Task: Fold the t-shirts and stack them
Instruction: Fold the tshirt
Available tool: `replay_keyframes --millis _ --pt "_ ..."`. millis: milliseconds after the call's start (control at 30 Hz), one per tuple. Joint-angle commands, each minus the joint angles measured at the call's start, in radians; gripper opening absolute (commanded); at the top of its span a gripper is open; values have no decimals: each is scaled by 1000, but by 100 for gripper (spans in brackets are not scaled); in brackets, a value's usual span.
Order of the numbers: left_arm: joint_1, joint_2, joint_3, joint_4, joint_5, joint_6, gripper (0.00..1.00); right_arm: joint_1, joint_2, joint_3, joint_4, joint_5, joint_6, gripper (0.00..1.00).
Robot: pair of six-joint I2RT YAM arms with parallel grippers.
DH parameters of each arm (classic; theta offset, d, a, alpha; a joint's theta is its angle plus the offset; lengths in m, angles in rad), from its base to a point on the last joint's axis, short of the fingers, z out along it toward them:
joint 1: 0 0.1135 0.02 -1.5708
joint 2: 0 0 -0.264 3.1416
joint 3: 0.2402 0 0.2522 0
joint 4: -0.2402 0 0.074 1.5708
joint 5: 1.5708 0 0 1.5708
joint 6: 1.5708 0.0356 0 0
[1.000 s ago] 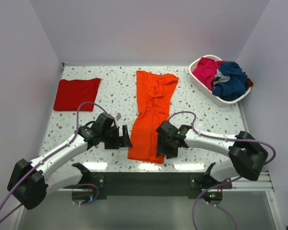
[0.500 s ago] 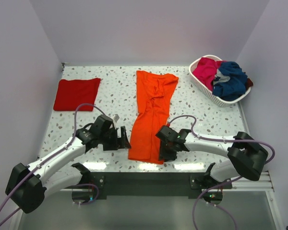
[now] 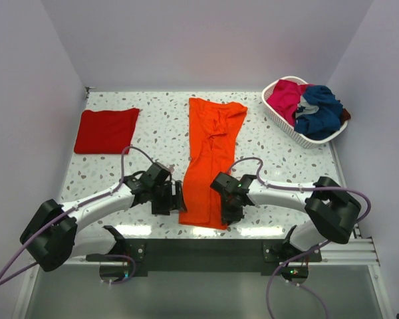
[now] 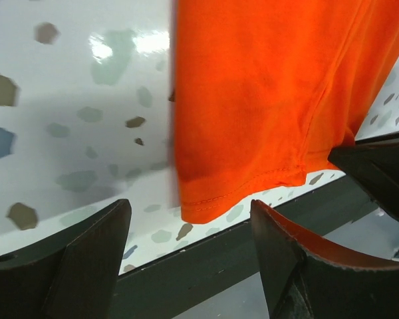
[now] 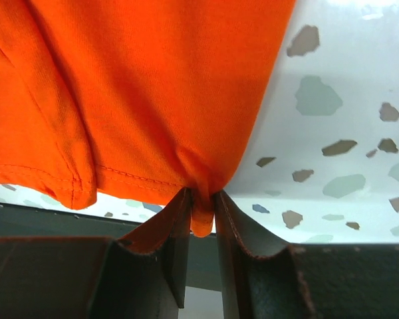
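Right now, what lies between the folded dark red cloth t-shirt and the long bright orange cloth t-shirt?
Nothing but bare speckled white tabletop separates the red t-shirt from the orange t-shirt; the top external view shows it.

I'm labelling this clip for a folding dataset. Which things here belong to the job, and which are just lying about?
Belongs to the job:
orange t-shirt, hem pinched by the right gripper
left gripper, open beside the hem
red t-shirt, folded
magenta t-shirt and navy t-shirt, bunched up

Just lying about:
white basket holding those two
speckled table
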Motion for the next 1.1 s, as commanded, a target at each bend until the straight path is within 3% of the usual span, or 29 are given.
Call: replay_keyframes --millis 0,300,733,1067 --pt "-52 39 18 50 -4 -62 77 7 -52 14 -70 28 -5 26" --pt "-70 22 8 -27 -22 -43 68 5 -83 15 -93 31 62 27" --pt "-89 20 -38 23 -21 -60 63 5 -203 -77 -65 46 164 27" --pt "-115 26 -35 -3 -44 -24 63 7 -134 -34 -31 51 159 27"
